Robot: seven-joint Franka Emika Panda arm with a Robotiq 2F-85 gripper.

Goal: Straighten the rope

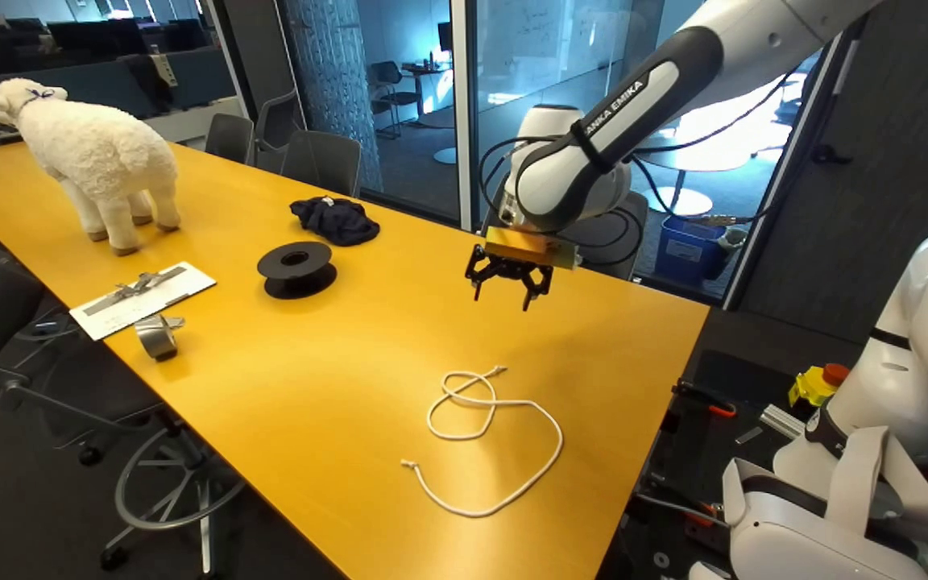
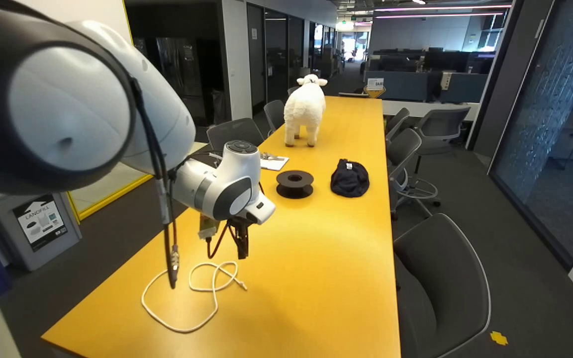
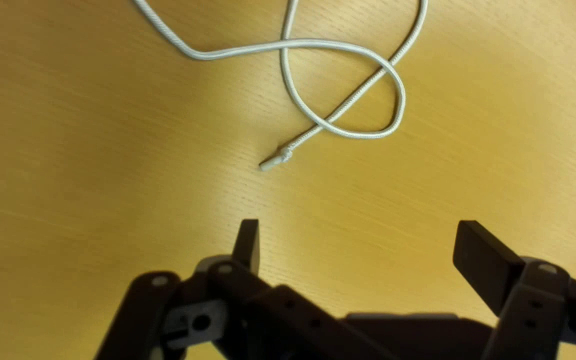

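The rope [image 1: 512, 402] is a thin whitish cord lying on the table near its end, in a small crossed loop and a wide curve. It also shows in an exterior view [image 2: 215, 296], where a hanging arm cable covers a bit of it. In the wrist view the rope [image 3: 318, 43] crosses itself in the upper part, with one knotted end toward the gripper; the rest runs out of frame. My gripper [image 1: 502, 303] is open and empty, above the table and apart from the rope. It shows side-on in an exterior view [image 2: 242, 257] and with fingers spread in the wrist view [image 3: 358, 220].
On the yellow table [image 1: 311, 387] are a black spool [image 1: 299, 283], a dark cloth cap [image 1: 339, 221], a tape roll [image 1: 157, 338], a white board with a metal tool [image 1: 182, 286] and a plush sheep [image 1: 105, 153]. Chairs [image 2: 445, 288] line the table's sides.
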